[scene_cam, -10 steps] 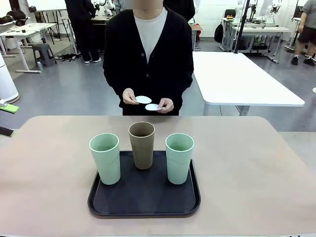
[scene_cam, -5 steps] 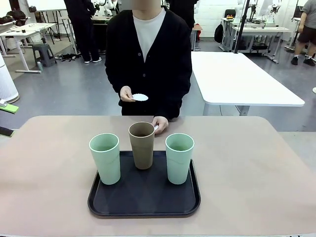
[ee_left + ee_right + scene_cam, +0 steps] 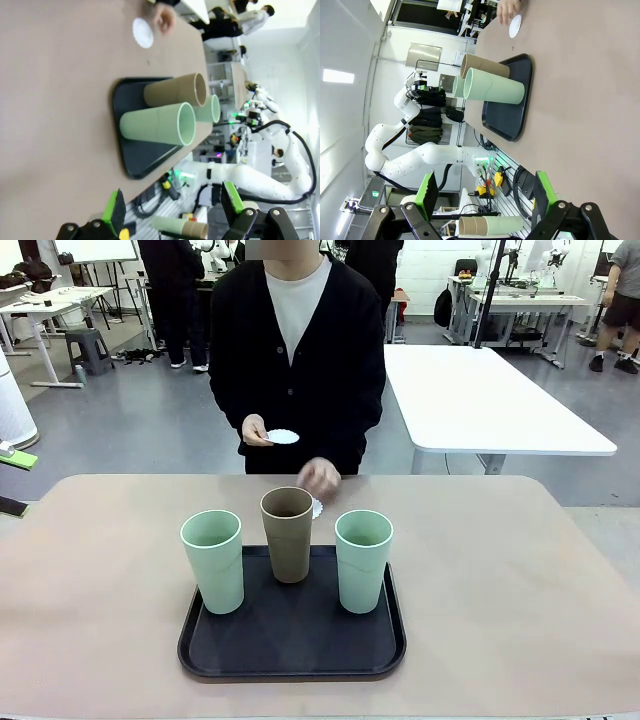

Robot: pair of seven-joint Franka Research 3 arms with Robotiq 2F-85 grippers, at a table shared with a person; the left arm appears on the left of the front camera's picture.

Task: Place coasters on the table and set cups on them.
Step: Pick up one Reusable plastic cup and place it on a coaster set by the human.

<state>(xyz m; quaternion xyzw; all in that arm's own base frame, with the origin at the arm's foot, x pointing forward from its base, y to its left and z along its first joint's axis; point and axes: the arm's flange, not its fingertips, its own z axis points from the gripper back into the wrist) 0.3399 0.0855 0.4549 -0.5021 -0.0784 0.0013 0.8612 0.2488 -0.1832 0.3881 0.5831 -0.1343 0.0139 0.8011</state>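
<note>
Mint cups (image 3: 212, 560), tan cup (image 3: 288, 533), white coaster (image 3: 283, 437), black tray (image 3: 290, 645).

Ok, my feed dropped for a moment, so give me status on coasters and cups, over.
Left gripper open, empty; right gripper same. One coaster on table, person's hand right by it. Cups on tray.

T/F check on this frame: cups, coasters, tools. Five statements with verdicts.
1. The tan-brown cup and both mint green cups stand on the black tray. True.
2. The tan-brown cup sits on a coaster. False: the white coaster on the table lies bare beyond the tray.
3. The person's hand holds a second coaster. True.
4. The left tool is shut on a cup. False: it is open and holds nothing.
5. The right tool is open. True.
</note>
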